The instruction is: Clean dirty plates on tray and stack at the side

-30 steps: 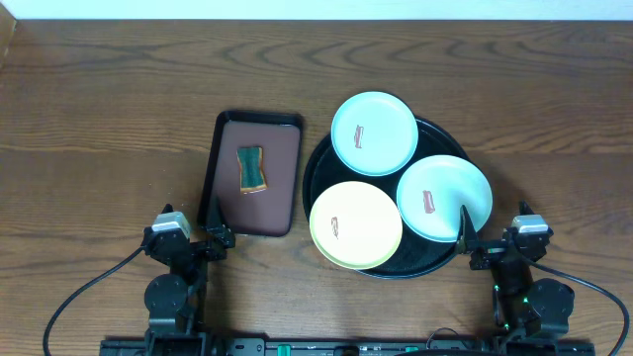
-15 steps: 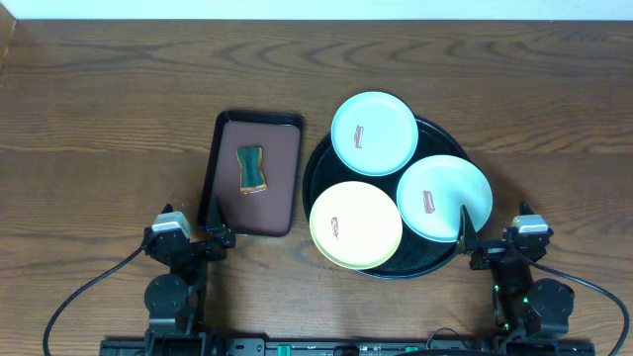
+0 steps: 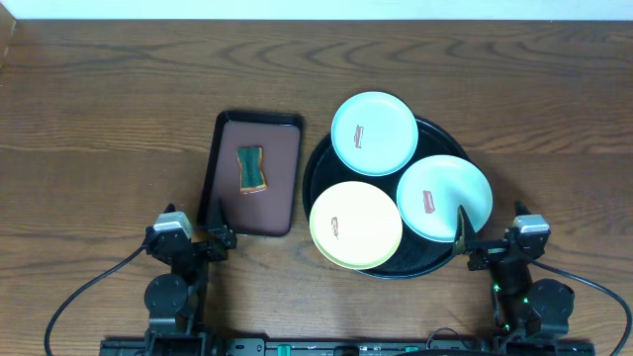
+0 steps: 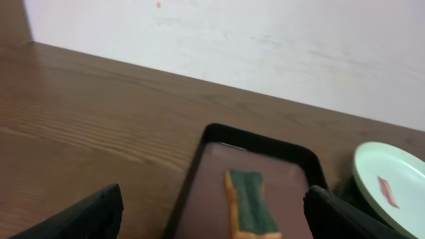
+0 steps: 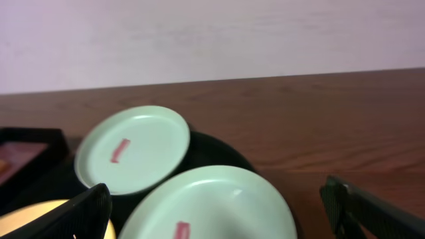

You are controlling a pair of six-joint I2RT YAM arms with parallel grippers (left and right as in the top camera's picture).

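The round black tray [image 3: 318, 163] holds three plates. A mint plate [image 3: 374, 133] sits at the back, a second mint plate [image 3: 444, 198] at the right, a yellow plate [image 3: 355, 224] at the front. Each has a small reddish smear. My right gripper [image 5: 219, 219] is open and empty, well above the tray's right front edge, over the right mint plate [image 5: 212, 202]; the back plate [image 5: 133, 149] lies beyond. My left gripper [image 4: 212, 219] is open and empty at the near end of the brown tray [image 4: 199, 166].
A rectangular brown tray with black rim [image 3: 282, 148] lies left of the round tray and holds a green and orange sponge [image 3: 252, 169], which also shows in the left wrist view [image 4: 252, 207]. Dark wood tabletop [image 3: 99, 119] surrounds both. A pale wall stands behind.
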